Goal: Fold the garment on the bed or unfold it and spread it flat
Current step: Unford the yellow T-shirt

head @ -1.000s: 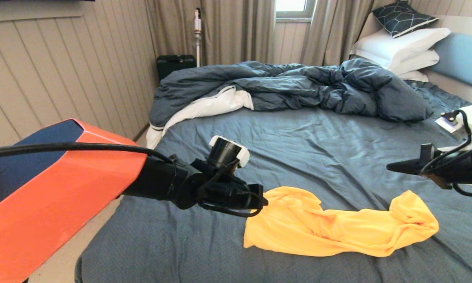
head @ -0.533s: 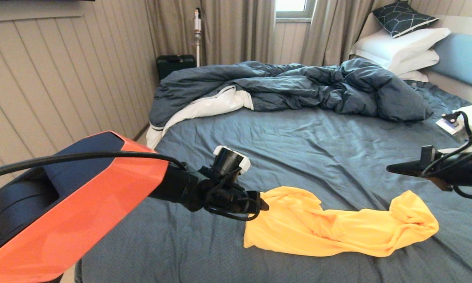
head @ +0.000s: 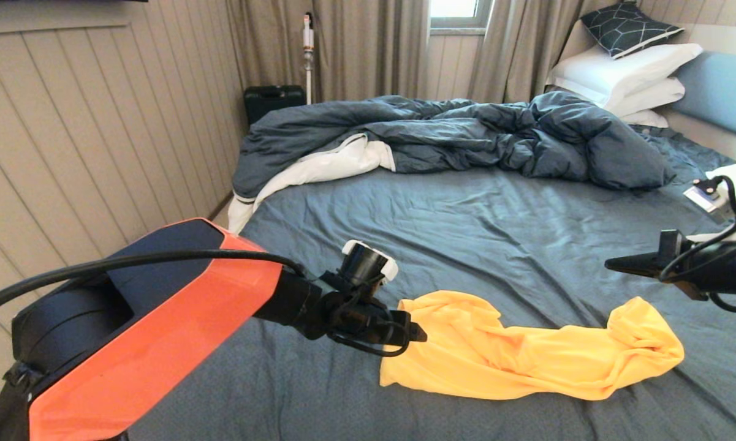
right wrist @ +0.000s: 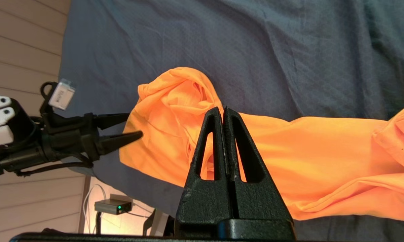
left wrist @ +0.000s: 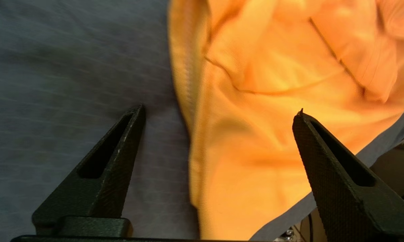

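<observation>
The yellow garment [head: 527, 352] lies bunched in a long rumpled strip across the near part of the bed [head: 453, 226]; its print is hidden. My left gripper [head: 421, 334] hovers at the strip's left end, open, its jaws straddling the hemmed edge of the garment [left wrist: 255, 111] with nothing pinched. In the right wrist view the left gripper [right wrist: 134, 126] shows its two fingers apart beside the garment [right wrist: 289, 151]. My right gripper [head: 610, 264] hangs above the strip's right end, shut and empty. In its own view the right gripper [right wrist: 223, 109] has both fingers pressed together.
A rumpled dark-blue duvet [head: 453, 138] with white lining fills the far half of the bed. White pillows [head: 625, 76] lean on the light-blue headboard [head: 720, 92] at far right. A panelled wall [head: 98, 122] runs along the left. A small box with a green light [right wrist: 112, 206] sits on the floor.
The left arm has reached forward and down toward the garment's left end, and its gripper has opened wide. The right gripper stayed shut and hardly moved. The garment has not moved.
</observation>
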